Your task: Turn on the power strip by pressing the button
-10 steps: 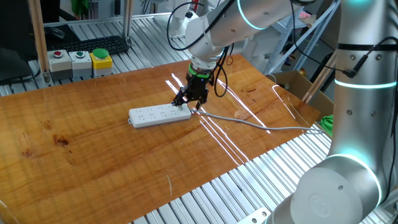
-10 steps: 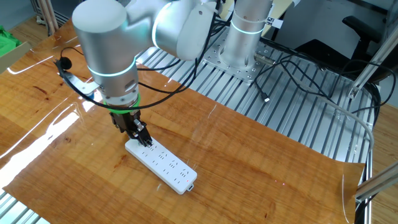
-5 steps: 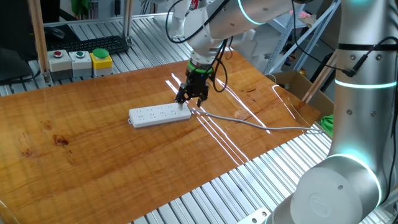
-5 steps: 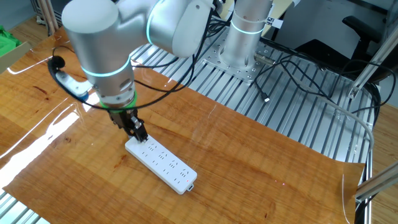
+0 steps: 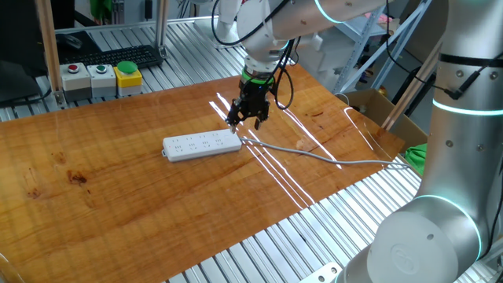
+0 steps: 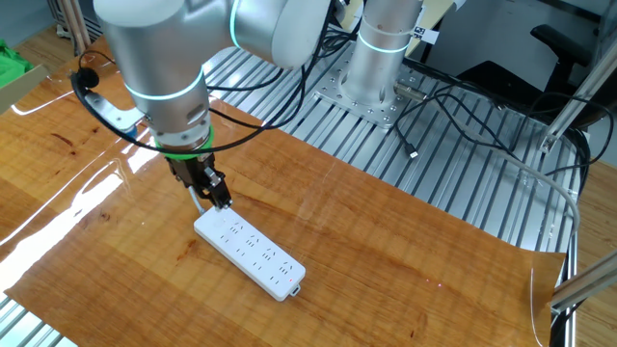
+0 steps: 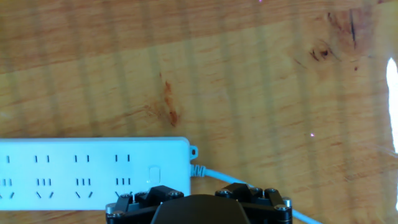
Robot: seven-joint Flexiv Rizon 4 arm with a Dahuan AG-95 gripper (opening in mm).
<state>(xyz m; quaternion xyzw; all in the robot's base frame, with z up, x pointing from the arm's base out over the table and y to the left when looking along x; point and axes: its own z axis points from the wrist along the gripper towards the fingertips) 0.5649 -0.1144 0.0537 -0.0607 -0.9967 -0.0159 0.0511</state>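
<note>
A long flat white plastic power strip lies flat near the middle of the wooden bench, its thin grey cable trailing toward the right edge. Its small pale button sits at the cable end. The black two-finger gripper hovers above that end, apart from it; the fingers are parted.

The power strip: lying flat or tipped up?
Flat. The power strip lies socket-side up on the wooden table; the tool hangs above its cable end.
</note>
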